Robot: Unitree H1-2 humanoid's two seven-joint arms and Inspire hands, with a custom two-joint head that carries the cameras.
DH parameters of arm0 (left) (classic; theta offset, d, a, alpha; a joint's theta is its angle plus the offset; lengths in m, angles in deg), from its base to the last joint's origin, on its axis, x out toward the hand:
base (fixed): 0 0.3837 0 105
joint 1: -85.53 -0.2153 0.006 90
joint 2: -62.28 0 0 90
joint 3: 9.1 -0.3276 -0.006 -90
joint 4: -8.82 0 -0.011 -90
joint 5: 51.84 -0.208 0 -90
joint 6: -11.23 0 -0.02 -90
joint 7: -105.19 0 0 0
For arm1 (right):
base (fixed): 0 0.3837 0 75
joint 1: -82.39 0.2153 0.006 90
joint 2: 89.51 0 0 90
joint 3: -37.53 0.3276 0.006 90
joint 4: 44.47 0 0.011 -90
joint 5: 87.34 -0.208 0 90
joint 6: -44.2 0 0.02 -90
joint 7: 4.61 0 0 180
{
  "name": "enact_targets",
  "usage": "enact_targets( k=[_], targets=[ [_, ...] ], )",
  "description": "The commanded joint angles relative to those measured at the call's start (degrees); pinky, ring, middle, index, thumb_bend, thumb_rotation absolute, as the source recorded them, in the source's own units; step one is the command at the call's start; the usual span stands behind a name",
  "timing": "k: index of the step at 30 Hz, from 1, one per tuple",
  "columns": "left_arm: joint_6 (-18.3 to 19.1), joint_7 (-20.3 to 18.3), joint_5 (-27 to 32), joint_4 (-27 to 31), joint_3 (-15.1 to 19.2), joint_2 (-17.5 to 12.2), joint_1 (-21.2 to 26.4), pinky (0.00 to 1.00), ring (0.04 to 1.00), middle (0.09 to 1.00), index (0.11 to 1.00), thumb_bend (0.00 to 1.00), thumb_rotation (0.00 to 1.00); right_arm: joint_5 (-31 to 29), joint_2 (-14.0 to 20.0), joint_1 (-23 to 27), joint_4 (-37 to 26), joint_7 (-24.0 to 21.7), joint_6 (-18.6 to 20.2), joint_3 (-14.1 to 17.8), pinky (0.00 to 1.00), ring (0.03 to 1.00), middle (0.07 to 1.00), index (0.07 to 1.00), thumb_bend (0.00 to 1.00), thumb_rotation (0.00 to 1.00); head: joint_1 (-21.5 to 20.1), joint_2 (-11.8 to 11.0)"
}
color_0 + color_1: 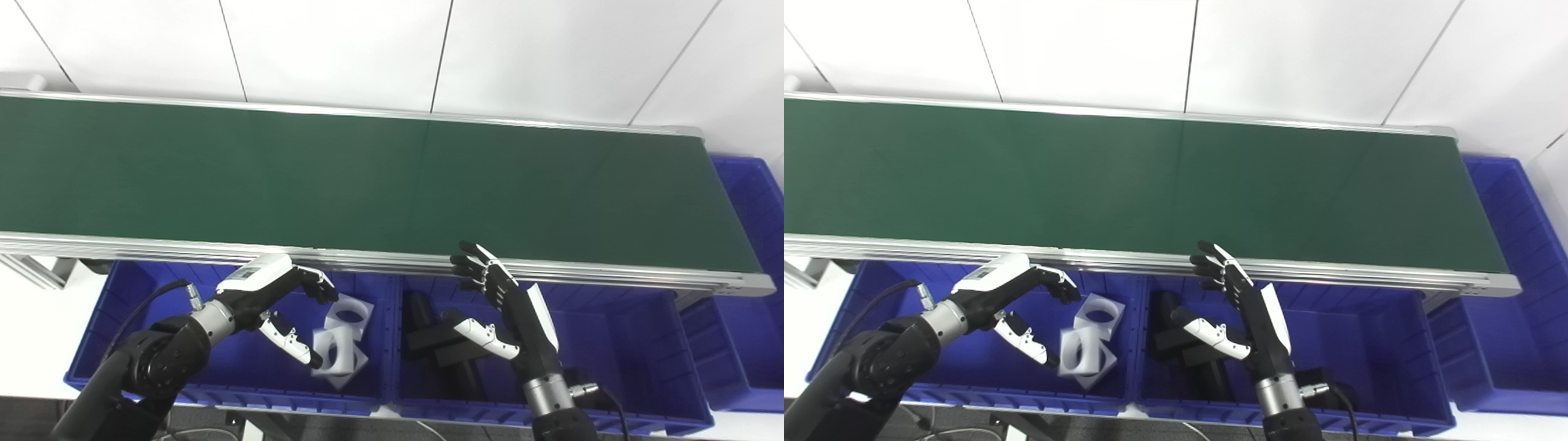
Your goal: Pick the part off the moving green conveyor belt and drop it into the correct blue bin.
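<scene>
1. Two blue bins sit side by side along the lower edge of the frame, just below the near rail of the green conveyor belt (367, 177), which runs across the middle of the frame and carries no part.
2. The left bin (141, 288) holds white parts (340, 340) with round holes, piled right of its centre.
3. The right bin (618, 331) holds black parts (438, 343) at its left end.
4. The left hand (269, 294) hovers over the left bin, fingers spread apart and holding nothing, its thumb tip just beside the white parts.
5. The right hand (499, 306) stands upright over the right bin, fingers apart and empty, fingertips (468, 260) reaching the belt's near rail.
6. A third blue bin (753, 245) lies at the right edge of the frame, past the belt's end.
</scene>
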Motion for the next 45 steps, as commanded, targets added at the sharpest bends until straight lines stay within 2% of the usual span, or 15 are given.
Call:
enact_targets(
  k=[1, 11, 12, 14, 16, 20, 22, 29, 32, 34, 38, 45],
  targets=[
    [-0.25, 0.28, 1.07, 2.02, 0.63, -1.2, 1.34, 0.91, 0.737, 0.698, 0.703, 1.0, 0.38, -0.13, -0.43, 0.2, -1.96, 0.1, 0.02, 0.1, 0.72, 0.785, 0.803, 0.87, 0.75, 0.53, 0.02, 0.01],
    [-0.84, -0.15, 2.3, 2.52, 0.57, -1.53, 1.28, 0.92, 0.757, 0.728, 0.736, 1.0, 0.45, -0.32, -0.53, 0.24, -1.6, 0.18, -0.43, 0.11, 0.72, 0.787, 0.802, 0.87, 0.74, 0.52, -0.15, -0.38],
    [-1.1, -0.06, 4.34, 2.46, 1.12, -1.13, 1.12, 0.92, 0.757, 0.727, 0.736, 1.0, 0.45, -0.23, -0.52, 0.29, -1.45, 0.23, -0.55, 0.11, 0.72, 0.787, 0.802, 0.87, 0.74, 0.52, -0.28, -0.55],
    [-1.11, 0.09, 7.98, 2.68, 2.07, -0.34, 0.81, 0.89, 0.755, 0.72, 0.731, 1.0, 0.43, -0.11, -0.46, 0.32, -1.29, 0.25, -0.71, 0.1, 0.72, 0.787, 0.801, 0.869, 0.75, 0.53, -0.47, -0.73],
    [-0.38, 0.19, 10.4, 3.42, 2.64, 0.29, 0.52, 0.77, 0.742, 0.722, 0.731, 1.0, 0.43, -0.02, -0.42, 0.28, -1.24, 0.25, -0.79, 0.06, 0.72, 0.788, 0.802, 0.87, 0.74, 0.52, -0.74, -1.07],
    [1.88, 0.11, 13.86, 5.34, 3.61, 1.69, -0.38, 0.7, 0.768, 0.761, 0.75, 1.0, 0.44, 0.2, -0.41, 0.22, -0.76, 0.36, -1.3, -0.03, 0.72, 0.788, 0.802, 0.869, 0.74, 0.52, -1.28, -1.73],
    [1.75, 0.48, 16.29, 6.07, 4.12, 2.61, -0.97, 0.69, 0.778, 0.777, 0.76, 1.0, 0.43, 0.33, -0.41, 0.1, -0.62, 0.39, -1.38, -0.1, 0.72, 0.788, 0.802, 0.867, 0.74, 0.53, -2.02, -2.38],
    [1.16, 1.33, 26.43, 7.7, 6.07, 6.53, -3.43, 0.83, 0.869, 0.87, 0.863, 1.0, 0.41, 0.36, -0.36, -0.13, 0.11, 0.36, -1.93, -0.33, 0.73, 0.794, 0.808, 0.873, 0.75, 0.54, -3.0, -3.59],
    [-1.76, 1.84, 30.89, 6.63, 6.64, 8.82, -4.52, 0.84, 0.896, 0.917, 0.909, 1.0, 0.44, -0.44, -0.32, -0.12, 0.65, 0.05, -2.05, -0.32, 0.73, 0.796, 0.812, 0.874, 0.75, 0.52, -3.08, -4.36],
    [-2.72, 2.66, 33.01, 5.92, 6.9, 10.47, -5.21, 0.82, 0.892, 0.921, 0.911, 1.0, 0.42, -0.35, -0.25, -0.13, 0.9, 0.07, -2.36, -0.39, 0.73, 0.794, 0.812, 0.876, 0.74, 0.52, -3.41, -4.97],
    [-2.39, 4.2, 34.8, 5.17, 7.0, 12.84, -6.57, 0.83, 0.911, 0.923, 0.931, 1.0, 0.44, -0.29, -0.32, -0.27, 1.47, 0.24, -3.19, -0.5, 0.74, 0.801, 0.814, 0.879, 0.73, 0.52, -3.97, -6.05],
    [-7.39, 6.0, 36.65, -0.31, 6.9, 16.53, -8.36, 0.87, 0.93, 0.937, 0.947, 1.0, 0.44, 0.22, -0.51, -0.29, 3.9, 0.87, -5.14, -0.8, 0.75, 0.806, 0.82, 0.887, 0.74, 0.54, -5.81, -8.95]
  ],
)
